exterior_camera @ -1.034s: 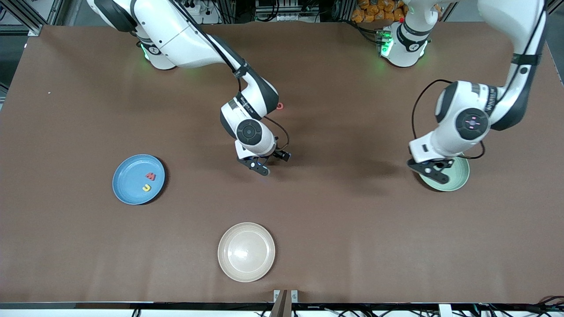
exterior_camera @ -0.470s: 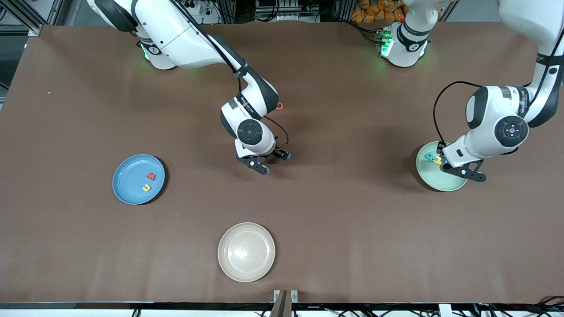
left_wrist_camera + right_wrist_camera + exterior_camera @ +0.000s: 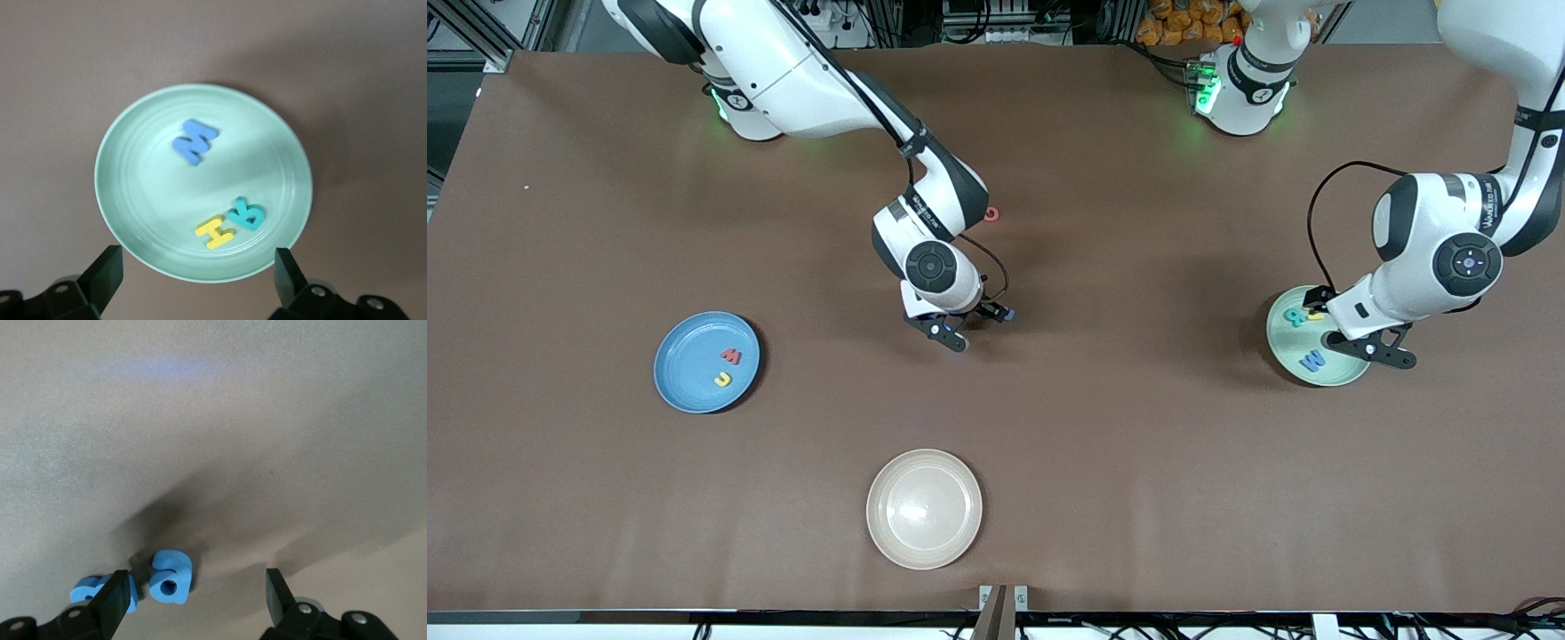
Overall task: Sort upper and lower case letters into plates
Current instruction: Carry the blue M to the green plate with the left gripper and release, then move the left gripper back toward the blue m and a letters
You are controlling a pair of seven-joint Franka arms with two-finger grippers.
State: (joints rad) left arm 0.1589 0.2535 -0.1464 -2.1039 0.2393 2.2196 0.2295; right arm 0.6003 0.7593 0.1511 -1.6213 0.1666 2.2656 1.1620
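The pale mint green plate [image 3: 1303, 342] [image 3: 153, 200] lies toward the left arm's end of the table. It holds a blue letter [image 3: 1312, 360] [image 3: 194, 141], a yellow H [image 3: 215, 232] and a teal R [image 3: 246, 213]. My left gripper [image 3: 1369, 348] [image 3: 197, 273] hangs open and empty over that plate's edge. The blue plate [image 3: 689, 351] holds a red letter [image 3: 730, 356] and a yellow one [image 3: 723, 380]. My right gripper [image 3: 975, 325] [image 3: 193, 600] is low over mid-table, open. A blue letter a [image 3: 170, 577] lies between its fingers, untouched. Another blue letter [image 3: 87, 591] is half hidden by one finger.
A cream-beige plate [image 3: 924, 508] sits near the table's front edge, nearer the camera than the right gripper. A small red letter [image 3: 992, 213] lies on the bare table beside the right arm's wrist, farther from the camera.
The left gripper slid toward the left arm's end of the mint plate and opened; the blue letter now lies in that plate. The right gripper sank slightly, and its fingers narrowed a little.
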